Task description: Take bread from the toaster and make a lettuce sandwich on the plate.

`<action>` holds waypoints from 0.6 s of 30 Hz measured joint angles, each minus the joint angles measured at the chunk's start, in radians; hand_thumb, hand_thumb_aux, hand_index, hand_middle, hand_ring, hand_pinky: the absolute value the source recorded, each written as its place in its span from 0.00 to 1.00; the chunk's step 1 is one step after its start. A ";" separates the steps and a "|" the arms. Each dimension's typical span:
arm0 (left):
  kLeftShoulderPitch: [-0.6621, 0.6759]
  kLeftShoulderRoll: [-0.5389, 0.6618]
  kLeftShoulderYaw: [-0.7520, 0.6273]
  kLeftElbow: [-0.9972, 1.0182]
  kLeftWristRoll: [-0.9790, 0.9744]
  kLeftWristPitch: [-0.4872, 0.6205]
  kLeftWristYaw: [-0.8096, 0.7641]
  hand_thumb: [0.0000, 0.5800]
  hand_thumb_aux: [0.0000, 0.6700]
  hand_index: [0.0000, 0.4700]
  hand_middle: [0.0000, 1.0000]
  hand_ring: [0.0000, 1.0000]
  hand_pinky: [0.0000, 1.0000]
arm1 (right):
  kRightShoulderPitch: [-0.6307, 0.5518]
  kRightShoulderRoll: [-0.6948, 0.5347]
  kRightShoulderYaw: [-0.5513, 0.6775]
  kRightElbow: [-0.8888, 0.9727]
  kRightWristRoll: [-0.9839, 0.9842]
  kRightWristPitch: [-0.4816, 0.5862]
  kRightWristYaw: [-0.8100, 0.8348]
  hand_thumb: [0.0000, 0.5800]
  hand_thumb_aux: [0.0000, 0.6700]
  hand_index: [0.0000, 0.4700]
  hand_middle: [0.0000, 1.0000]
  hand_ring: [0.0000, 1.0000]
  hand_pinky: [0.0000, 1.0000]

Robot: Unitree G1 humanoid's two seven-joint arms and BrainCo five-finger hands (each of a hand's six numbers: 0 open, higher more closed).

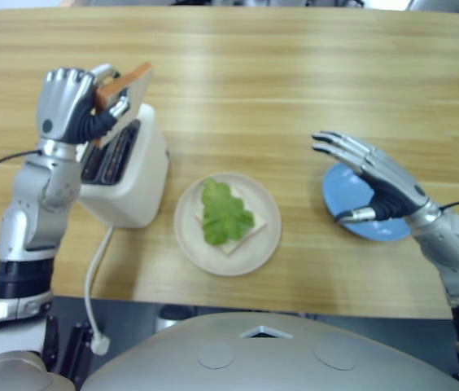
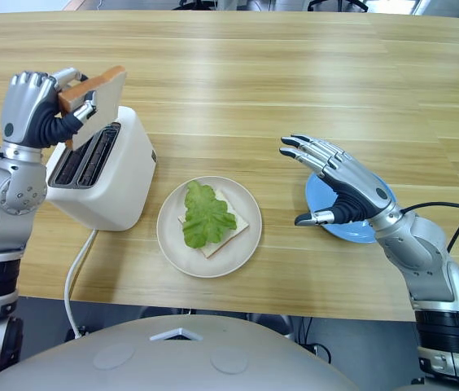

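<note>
A light wooden desk (image 1: 295, 81) with long grain stripes running side to side takes up most of the frame, its far edge near the top. Below its near edge, at the bottom, lies a strip of dark floor (image 1: 132, 314). Along the very top edge, beyond the desk, are a few dark shapes too cut off to identify.

At the left of the frame stands a white toaster (image 1: 136, 175), its slots facing up. A white cord (image 1: 91, 277) runs from it over the near edge of the desk. Just above the toaster, the left hand (image 1: 67, 102) is closed around a slice of bread (image 1: 128, 90), holding it tilted and clear of the slots.

In the lower centre sits a cream plate (image 1: 182, 228). On it lies another bread slice (image 1: 236, 241) with a green lettuce leaf (image 1: 224, 213) on top.

At the right, a blue plate (image 1: 335, 189) rests on the desk. The right hand (image 1: 376, 175) hangs over it with fingers spread and straight, holding nothing. A thin black cable (image 2: 449, 208) loops beside that arm.
</note>
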 measured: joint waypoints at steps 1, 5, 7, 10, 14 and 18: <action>-0.009 0.000 -0.004 -0.004 0.008 -0.006 0.004 1.00 1.00 0.98 1.00 1.00 1.00 | -0.002 0.000 0.002 0.001 0.000 0.000 -0.001 0.00 0.00 0.00 0.00 0.00 0.00; -0.055 0.000 -0.038 -0.014 0.051 -0.044 0.023 1.00 1.00 0.98 1.00 1.00 1.00 | -0.023 0.000 0.005 0.015 0.000 0.001 -0.009 0.00 0.00 0.00 0.00 0.00 0.00; -0.080 -0.001 -0.065 -0.014 0.081 -0.057 0.030 1.00 1.00 0.98 1.00 1.00 1.00 | -0.032 0.000 0.006 0.028 0.000 0.002 -0.014 0.00 0.00 0.00 0.00 0.00 0.00; -0.110 -0.007 -0.113 -0.015 0.138 -0.077 0.051 1.00 1.00 0.98 1.00 1.00 1.00 | -0.057 0.000 0.006 0.043 0.001 0.001 -0.024 0.00 0.00 0.00 0.00 0.00 0.00; -0.134 -0.028 -0.210 -0.009 0.233 -0.107 0.095 1.00 1.00 0.98 1.00 1.00 1.00 | -0.069 -0.001 0.004 0.090 0.007 -0.003 -0.043 0.00 0.00 0.00 0.00 0.00 0.00; -0.133 -0.064 -0.324 0.000 0.335 -0.130 0.134 1.00 1.00 0.98 1.00 1.00 1.00 | -0.093 -0.006 -0.008 0.146 0.016 -0.004 -0.059 0.00 0.00 0.00 0.00 0.00 0.00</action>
